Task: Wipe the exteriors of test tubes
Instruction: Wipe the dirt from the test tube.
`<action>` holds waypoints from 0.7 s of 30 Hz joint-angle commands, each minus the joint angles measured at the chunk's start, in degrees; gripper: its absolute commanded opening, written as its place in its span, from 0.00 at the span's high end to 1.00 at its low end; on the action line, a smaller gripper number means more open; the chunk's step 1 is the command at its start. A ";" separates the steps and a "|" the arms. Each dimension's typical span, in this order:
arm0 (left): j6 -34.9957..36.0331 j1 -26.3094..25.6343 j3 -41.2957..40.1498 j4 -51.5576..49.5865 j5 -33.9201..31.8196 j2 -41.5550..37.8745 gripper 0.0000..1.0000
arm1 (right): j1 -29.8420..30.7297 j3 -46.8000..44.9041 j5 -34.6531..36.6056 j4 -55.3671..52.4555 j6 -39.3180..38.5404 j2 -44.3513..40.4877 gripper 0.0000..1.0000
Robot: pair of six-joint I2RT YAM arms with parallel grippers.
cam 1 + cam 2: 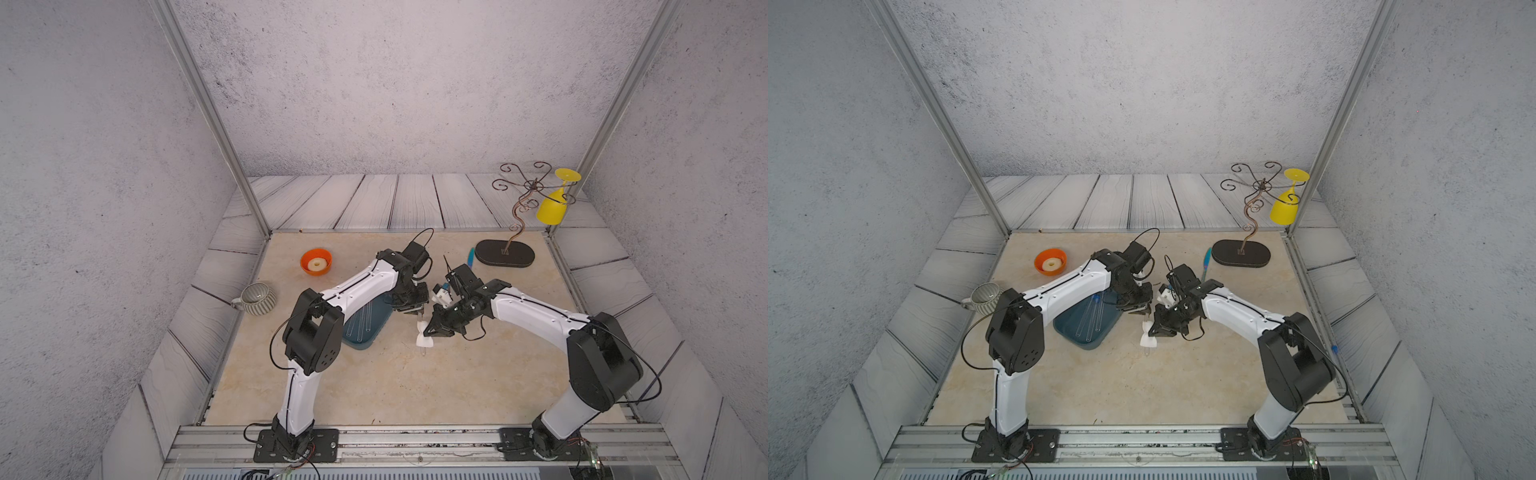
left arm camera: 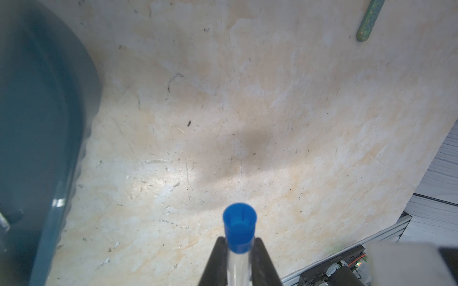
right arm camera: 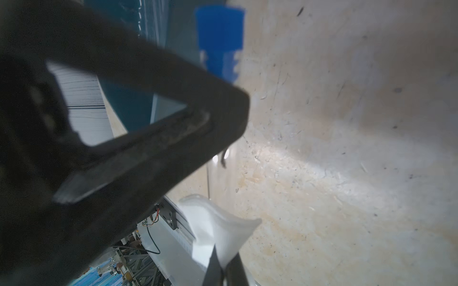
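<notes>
**One tube held and wrapped, the rest in the tray**

Your left hand (image 1: 417, 310) was clamped narrowly on one test tube (image 2: 238, 268). It is a thin, clear tube, and its blue cap (image 2: 240, 226) sat just past the fingertips. The tube was held above the tabletop (image 1: 374, 386), near its middle and just beside the teal tray (image 1: 1086, 344). Your right hand (image 1: 427, 331) was pinched shut on a white cloth (image 3: 218, 232) folded round the tube, and the tube's rounded end poked out beyond the cloth.

In both top views the held glass almost vanished against the tabletop, and the left hand hid the cap. In the right wrist view a blurred dark finger of the left hand filled much of the frame. I could not tell whether the tube was tilted or level.

The other tubes (image 1: 1089, 322) lay side by side in the tray. You could count two or three, but clear glass on teal left the number unsure, and your left arm covered part of the tray.

Farther out there was one of each:
- an orange bowl (image 1: 316, 262)
- a striped mug (image 1: 257, 298)
- a teal-handled knife (image 1: 471, 257)
- a wire stand (image 1: 505, 251), with a yellow glass (image 1: 552, 210) hanging upside down from it
</notes>
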 commanded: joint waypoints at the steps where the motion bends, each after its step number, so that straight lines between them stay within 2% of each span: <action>1: 0.83 -0.11 0.78 -1.92 -0.60 -3.34 0.91 | -1.34 2.69 2.45 -2.80 -3.31 0.82 0.98; 9: 0.36 -0.09 0.88 -2.11 0.55 -4.83 0.91 | -3.08 2.58 1.55 -0.31 -2.97 3.09 0.98; 16: -0.77 -0.10 0.67 -1.46 2.07 -5.78 0.91 | -3.09 8.05 0.15 0.75 -1.90 7.05 0.98; 21: 0.37 0.84 1.90 -2.23 0.86 -4.87 0.91 | -2.91 6.23 -0.97 0.09 -1.58 2.08 0.98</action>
